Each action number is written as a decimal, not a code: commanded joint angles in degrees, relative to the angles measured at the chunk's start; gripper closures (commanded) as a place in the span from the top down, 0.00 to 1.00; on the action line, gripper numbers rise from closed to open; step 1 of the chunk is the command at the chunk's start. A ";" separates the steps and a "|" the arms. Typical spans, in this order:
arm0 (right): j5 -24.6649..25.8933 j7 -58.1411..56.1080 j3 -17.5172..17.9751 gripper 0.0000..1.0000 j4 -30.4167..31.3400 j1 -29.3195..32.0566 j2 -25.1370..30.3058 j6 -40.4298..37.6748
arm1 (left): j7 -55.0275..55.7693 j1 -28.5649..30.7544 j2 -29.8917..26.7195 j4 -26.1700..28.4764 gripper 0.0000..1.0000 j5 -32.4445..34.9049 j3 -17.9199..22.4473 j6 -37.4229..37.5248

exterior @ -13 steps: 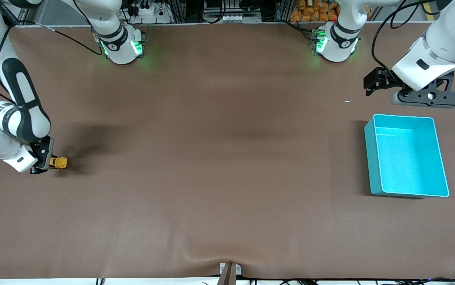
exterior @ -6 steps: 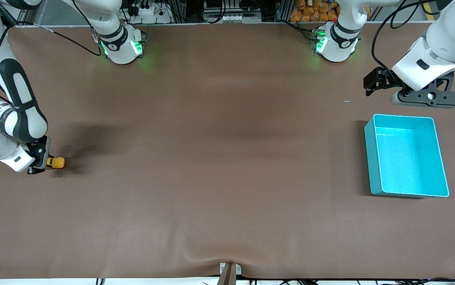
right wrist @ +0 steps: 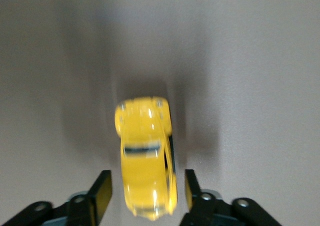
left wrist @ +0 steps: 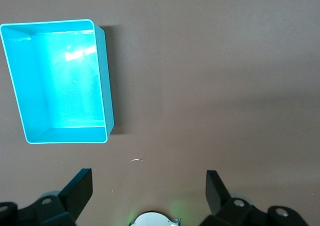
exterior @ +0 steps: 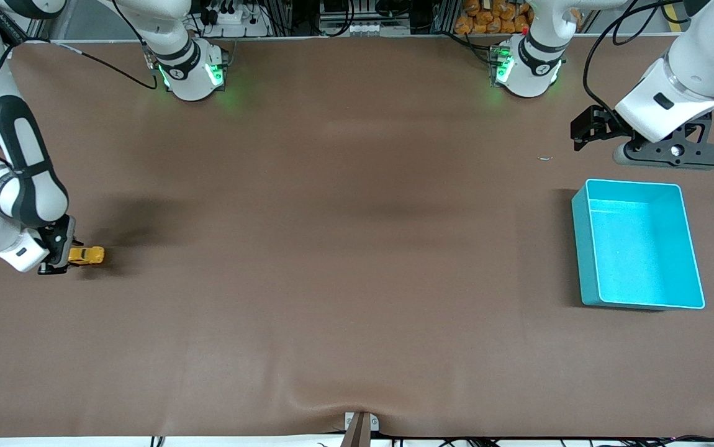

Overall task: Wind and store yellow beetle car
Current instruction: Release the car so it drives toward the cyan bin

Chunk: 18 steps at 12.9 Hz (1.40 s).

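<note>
Front view: the brown bench [exterior: 357, 279] is shown with the turquoise bin [exterior: 585, 248] at three o'clock and the yellow beetle car [exterior: 87, 255] at nine o'clock, wheels down. The left end effector [exterior: 673, 155] waits, spread wide, beside the bin. The right end effector [right wrist: 144, 196] straddles the car's rear, fingers [right wrist: 101, 193] parted with gaps visible. The car is judged light, rigid and glossy; its flat flanks should be pinched.

Brown table [exterior: 344, 248], bearing yellow beetle car [exterior: 87, 255] at the right arm's end, turquoise bin [exterior: 637, 244] at the left arm's.
</note>
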<state>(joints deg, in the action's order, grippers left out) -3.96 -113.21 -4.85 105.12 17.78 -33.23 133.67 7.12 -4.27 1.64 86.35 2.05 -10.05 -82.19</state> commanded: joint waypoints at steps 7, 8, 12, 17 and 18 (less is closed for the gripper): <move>-6.32 -0.17 0.80 1.00 -6.51 4.72 -1.31 -9.92 | -0.62 0.40 -0.59 1.27 1.00 -1.17 0.03 0.19; -6.32 0.09 0.80 1.00 -6.51 5.07 -1.31 -10.01 | -0.53 0.40 -0.59 1.63 1.00 -1.08 0.03 0.10; -8.78 0.88 0.80 1.00 -6.51 6.48 -1.31 -11.15 | -0.44 0.40 -0.76 5.39 1.00 -1.08 0.03 -2.35; -9.48 4.74 0.89 1.00 -6.51 6.83 -0.61 -13.08 | 10.25 0.23 -4.18 18.38 1.00 -1.08 -0.67 -12.44; -10.36 6.50 0.80 1.00 -6.59 6.57 0.35 -14.91 | 13.85 0.14 -5.76 21.64 1.00 -1.08 -0.76 -15.25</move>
<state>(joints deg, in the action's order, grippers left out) -12.28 -109.25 -4.88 99.79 23.41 -33.68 121.81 15.51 -4.38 1.10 100.09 2.05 -10.43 -92.27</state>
